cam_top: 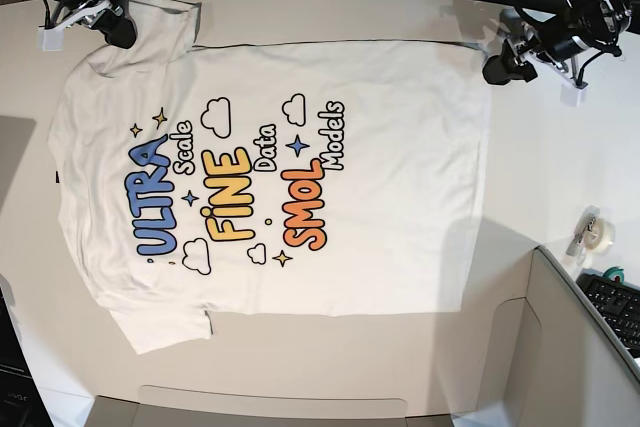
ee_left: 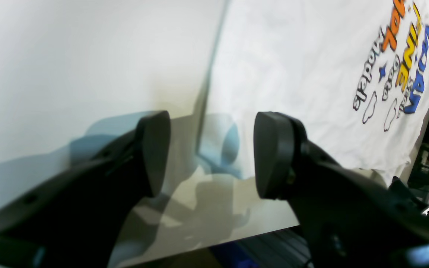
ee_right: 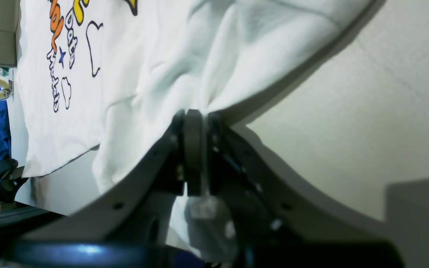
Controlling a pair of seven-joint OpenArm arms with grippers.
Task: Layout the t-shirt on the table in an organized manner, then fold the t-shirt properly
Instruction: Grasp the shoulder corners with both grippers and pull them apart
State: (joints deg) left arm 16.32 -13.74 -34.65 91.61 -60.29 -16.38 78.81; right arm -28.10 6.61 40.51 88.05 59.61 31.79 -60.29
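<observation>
T-shirt [cam_top: 380, 147] lies flat, print up, on smooth off-white table [cam_top: 560, 177]. Tape roll [cam_top: 597, 233] and grey box [cam_top: 560, 347] nearby. My right gripper [ee_right: 196, 119] pinches bunched sleeve cloth; my left gripper [ee_left: 210, 152] gapes, empty, over the hem edge.

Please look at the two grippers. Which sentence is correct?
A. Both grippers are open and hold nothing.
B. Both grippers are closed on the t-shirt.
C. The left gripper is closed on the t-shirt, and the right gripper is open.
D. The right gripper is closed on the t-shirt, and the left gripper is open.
D: the right gripper pinches bunched cloth of the t-shirt, while the left gripper stands wide open over the hem with nothing between its fingers.
</observation>
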